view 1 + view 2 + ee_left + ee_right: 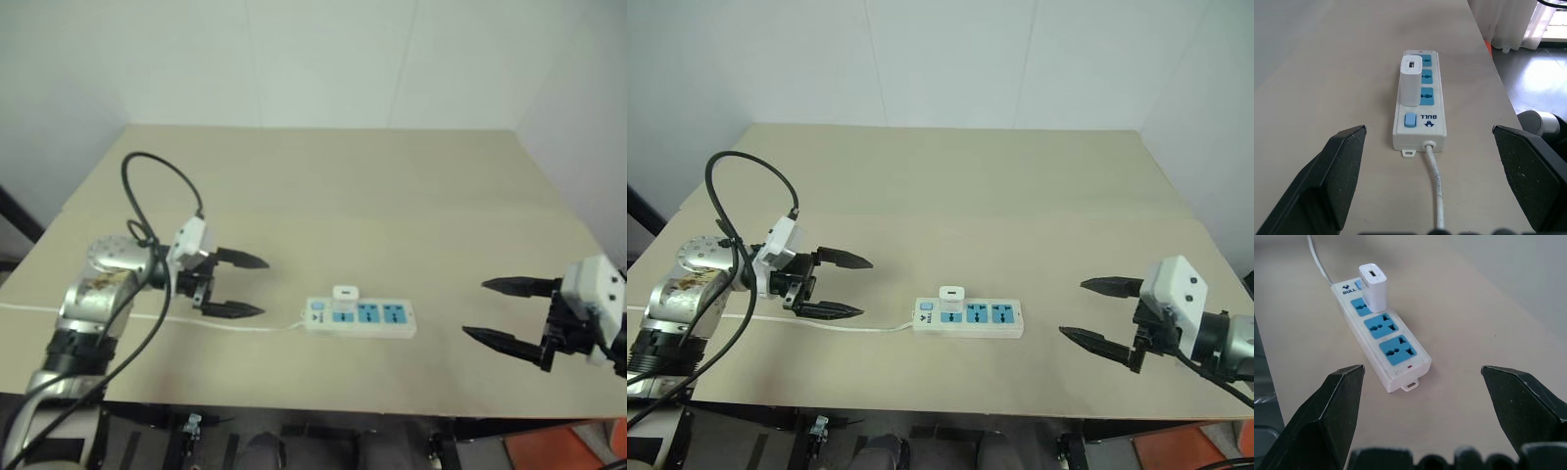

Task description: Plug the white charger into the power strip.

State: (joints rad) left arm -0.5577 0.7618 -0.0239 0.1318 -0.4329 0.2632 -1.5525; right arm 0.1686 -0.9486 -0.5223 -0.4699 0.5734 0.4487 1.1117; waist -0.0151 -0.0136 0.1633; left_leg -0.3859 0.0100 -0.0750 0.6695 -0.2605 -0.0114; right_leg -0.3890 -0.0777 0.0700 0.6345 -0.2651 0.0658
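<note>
The left gripper [251, 286] hung just above the table [392, 186] with its two black fingers spread wide and nothing between them, pointing across toward the middle of the tabletop. A black cable [147, 186] looped up over that arm's wrist. The right gripper [495, 310] sat well off on the other side, near the table's front edge, its fingers likewise parted and empty, aimed back toward the centre.

Between the two, nearer the left gripper and clear of both, lay the power strip [361, 318], a long white bar flat on the beige surface close to the front edge. Its thin white cord [235, 324] ran from the switch end, passed under the left gripper and carried on toward the table's left edge. The blue button [1410, 120] sat at that same cord end.

The white charger [1412, 81] stood upright on the strip, seated in the blue socket next to the switch, its small port facing up. The other two blue sockets [1388, 337] beyond it showed open faces. From the right wrist view, the charger [1374, 287] rose squarely from the far end of the strip, neither gripper touching it.
</note>
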